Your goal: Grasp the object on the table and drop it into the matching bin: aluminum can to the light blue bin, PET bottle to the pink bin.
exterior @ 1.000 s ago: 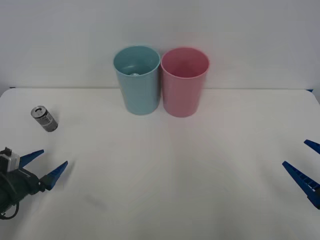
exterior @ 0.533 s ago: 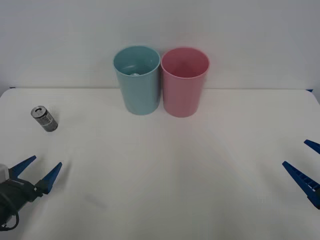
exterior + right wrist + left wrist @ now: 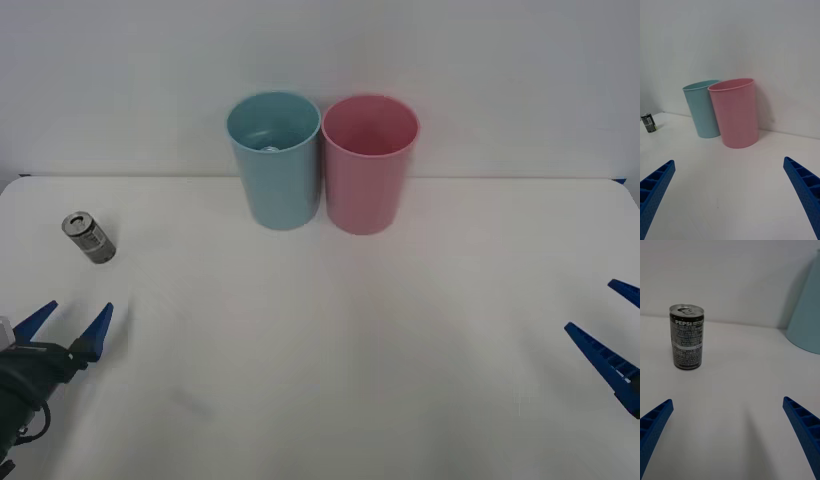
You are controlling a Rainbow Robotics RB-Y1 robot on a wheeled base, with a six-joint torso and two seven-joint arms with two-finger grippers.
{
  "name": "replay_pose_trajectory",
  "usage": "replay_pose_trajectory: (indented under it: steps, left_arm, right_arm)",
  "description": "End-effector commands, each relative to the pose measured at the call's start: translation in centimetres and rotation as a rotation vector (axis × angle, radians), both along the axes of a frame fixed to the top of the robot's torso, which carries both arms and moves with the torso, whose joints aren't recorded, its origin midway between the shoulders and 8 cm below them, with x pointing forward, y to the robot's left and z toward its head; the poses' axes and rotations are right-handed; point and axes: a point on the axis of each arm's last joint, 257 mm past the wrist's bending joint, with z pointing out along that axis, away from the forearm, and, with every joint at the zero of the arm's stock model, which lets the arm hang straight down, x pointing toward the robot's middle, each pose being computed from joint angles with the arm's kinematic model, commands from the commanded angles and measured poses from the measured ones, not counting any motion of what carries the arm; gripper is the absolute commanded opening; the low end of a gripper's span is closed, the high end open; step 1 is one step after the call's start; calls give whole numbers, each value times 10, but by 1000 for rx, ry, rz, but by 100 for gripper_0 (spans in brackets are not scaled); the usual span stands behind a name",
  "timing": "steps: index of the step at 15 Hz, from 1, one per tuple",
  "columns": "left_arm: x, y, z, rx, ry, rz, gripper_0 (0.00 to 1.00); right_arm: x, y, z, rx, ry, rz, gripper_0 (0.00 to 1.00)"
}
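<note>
Big matte white table (image 3: 330, 340), smooth and flat. Two tall plastic cup-shaped bins with round rims stand at its far edge, touching: the light blue bin (image 3: 275, 160) and the pink bin (image 3: 368, 163) on its right. The left gripper (image 3: 70, 325), ribbed blue fingers spread wide, sits just in front of the can; the right gripper (image 3: 612, 325), also spread, is far right of the bins. The little dark grey can (image 3: 89, 237) with its shiny silver top stands upright, well left of the blue bin.
</note>
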Motion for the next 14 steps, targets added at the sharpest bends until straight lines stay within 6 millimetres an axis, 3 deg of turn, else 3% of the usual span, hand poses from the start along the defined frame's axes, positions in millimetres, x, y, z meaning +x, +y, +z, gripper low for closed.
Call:
replay_pose_trajectory:
  steps: [1,9,14]
  left_arm:
    - [20,9,3,15,6,65,100]
    - [64,24,6,39,44,197,100]
    - [101,26,7,24,70,188,100]
  right_arm:
    - [0,0,0,0,0,0,100]
    - [0,0,0,0,0,0,100]
    - [0,0,0,0,0,0,100]
